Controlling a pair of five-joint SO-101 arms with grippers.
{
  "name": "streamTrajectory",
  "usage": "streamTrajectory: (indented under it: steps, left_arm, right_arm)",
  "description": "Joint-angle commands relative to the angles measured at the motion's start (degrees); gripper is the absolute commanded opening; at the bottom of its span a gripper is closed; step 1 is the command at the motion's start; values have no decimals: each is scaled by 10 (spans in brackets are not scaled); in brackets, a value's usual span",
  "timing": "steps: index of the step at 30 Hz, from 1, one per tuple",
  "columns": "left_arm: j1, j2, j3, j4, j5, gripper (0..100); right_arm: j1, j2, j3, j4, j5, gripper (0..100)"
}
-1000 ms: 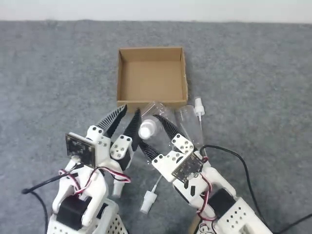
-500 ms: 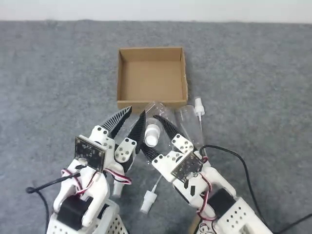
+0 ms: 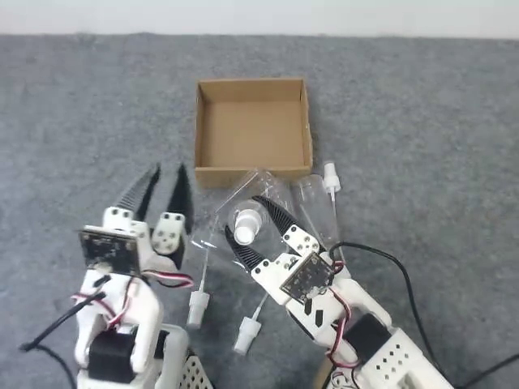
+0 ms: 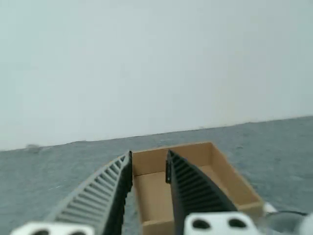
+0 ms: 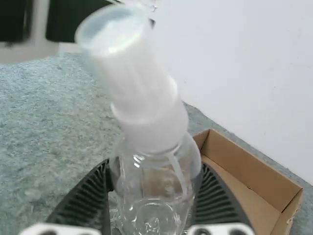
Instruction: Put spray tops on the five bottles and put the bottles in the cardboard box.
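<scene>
The right end effector (image 3: 243, 215) is holding still here. Its jaws are clamped around the body of a clear bottle (image 5: 149, 205), held tilted just on the near side of the cardboard box (image 3: 253, 130). A white spray top (image 5: 132, 83) sits in that bottle's neck with its dip tube running down inside, so I'd call this one capped, or very nearly. The left end effector (image 3: 167, 172) hangs off to the left, jaws a narrow gap apart and gripping nothing.

Score so far: no bottle in the box yet. A second bottle (image 3: 312, 203) lies just right of the held one, with a spray top at its far end by the box's near right corner. It looks fitted, though I can't be sure. Two loose spray tops (image 3: 198, 306) lie on the grey carpet (image 3: 422, 121) between the arms, nearer than the bottles. By my reckoning most of the capping and all of the boxing remain.

In the way: more clear plastic crowds against the box's near wall around the held bottle, and I can't tell how many bottles that is. Lifting over that wall will need care.
</scene>
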Motion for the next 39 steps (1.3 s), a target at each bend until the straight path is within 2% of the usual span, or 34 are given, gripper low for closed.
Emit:
streamTrajectory:
  steps: [1,15,21,27,33,39]
  left_arm:
    - [-44,-12,7,4,-1,104]
    - [-167,-12,167,-1,-4,104]
    - [-161,-12,180,-2,-4,103]
    - [-157,-12,178,-2,-14,11]
    - [-158,-12,178,-2,-25,12]
    - [-159,-12,179,-2,-27,12]
  right_arm:
    - [-6,-13,11,2,8,7]
    - [-6,-12,11,5,8,7]
    - [-6,-13,-16,49,4,7]
    - [0,-13,-55,87,7,7]
    - [2,-7,-127,127,8,6]
    - [38,-5,-222,134,8,6]
